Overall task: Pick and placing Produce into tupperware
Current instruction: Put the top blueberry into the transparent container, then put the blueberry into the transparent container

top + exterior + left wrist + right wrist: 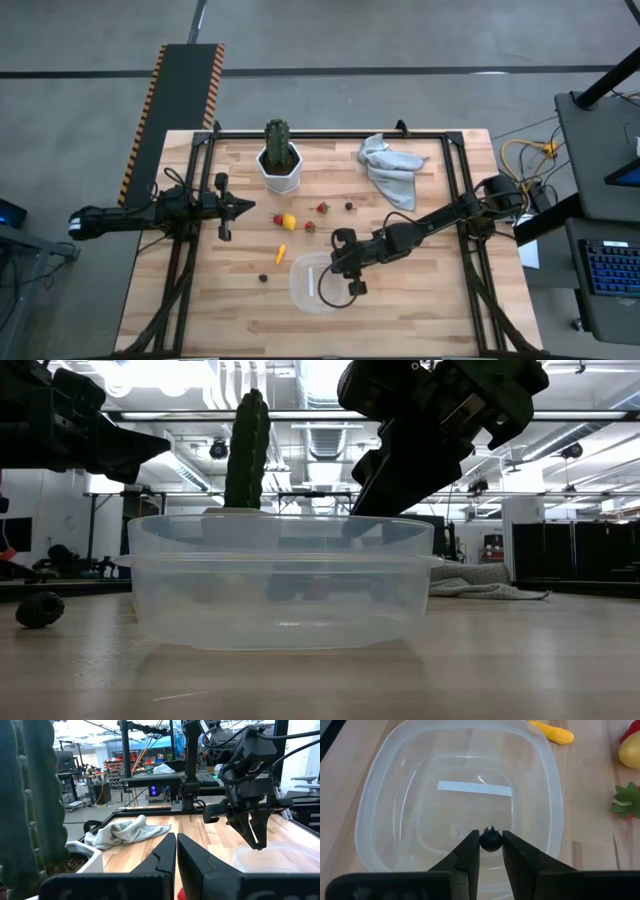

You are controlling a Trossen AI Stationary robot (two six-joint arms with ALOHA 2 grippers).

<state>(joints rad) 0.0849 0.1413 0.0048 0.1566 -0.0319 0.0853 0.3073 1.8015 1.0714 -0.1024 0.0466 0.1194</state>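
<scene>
The right gripper (490,851) hangs over the tupperware (385,785), fingers pinching a small dark berry (490,840); beyond lie an orange sliver (551,732), lemon (630,750) and strawberry (626,799); the left gripper (232,207), fingers closed and empty, waits beside the cactus (279,143).

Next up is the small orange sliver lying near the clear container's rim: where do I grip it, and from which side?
Judging by the high view, come straight down on the orange sliver and pinch across its narrow middle. It lies flat on the wooden table, elongated, its ends tapering, so the middle offers most to hold. The right gripper first has to release its small dark berry over the clear plastic container.
</scene>
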